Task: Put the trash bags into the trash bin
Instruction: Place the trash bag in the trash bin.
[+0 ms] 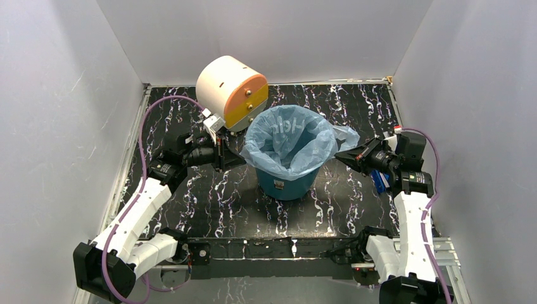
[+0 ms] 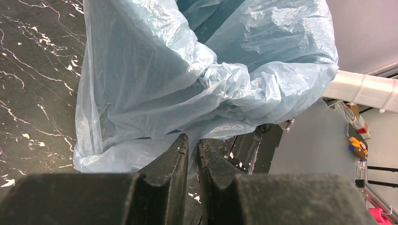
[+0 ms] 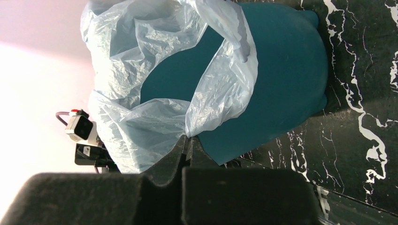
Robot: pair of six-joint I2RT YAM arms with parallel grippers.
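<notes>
Film like this looks very light, soft and slippery, and I think it tears easily, so the gathered edge is the best place to hold. The bag (image 1: 291,136) lines the bin (image 1: 288,185) at mid desk (image 1: 215,202), its mouth draped over the rim. Left jaws at the bin's 9 o'clock pinch the bag's edge. Right jaws at 3 o'clock are closed on it too.

Bin (image 1: 288,185) mouth open above; trash bag (image 1: 288,136) overhangs rim; drum (image 1: 221,85) behind-left; left hand (image 1: 237,155), right hand (image 1: 339,154) flank.
</notes>
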